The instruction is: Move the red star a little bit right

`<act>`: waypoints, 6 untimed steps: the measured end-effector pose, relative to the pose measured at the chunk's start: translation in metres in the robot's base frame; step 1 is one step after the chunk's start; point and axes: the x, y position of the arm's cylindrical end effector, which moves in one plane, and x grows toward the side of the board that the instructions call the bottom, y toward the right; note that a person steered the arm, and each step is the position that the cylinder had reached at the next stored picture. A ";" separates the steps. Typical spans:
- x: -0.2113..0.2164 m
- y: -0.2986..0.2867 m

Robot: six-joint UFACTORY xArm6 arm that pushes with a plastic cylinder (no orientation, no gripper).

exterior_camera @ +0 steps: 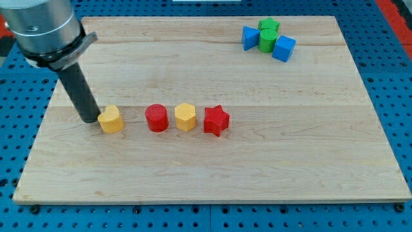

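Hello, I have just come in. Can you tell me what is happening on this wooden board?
A robot arm with a dark rod is pushing small blocks on the wooden board. My tip rests at the view's left of a yellow block, close to it or touching. To the right in a row stand a red cylinder, a yellow hexagon and the red star. The star should go slightly right; my tip is not yet near it.

My tip (91,120) touches the yellow block (111,119) (view's left); red cylinder (156,118), yellow hexagon (185,116), red star (216,120) follow rightward.
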 end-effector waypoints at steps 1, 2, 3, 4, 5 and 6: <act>0.031 -0.022; 0.059 0.015; 0.056 0.118; 0.041 0.220; 0.035 0.326; 0.041 0.383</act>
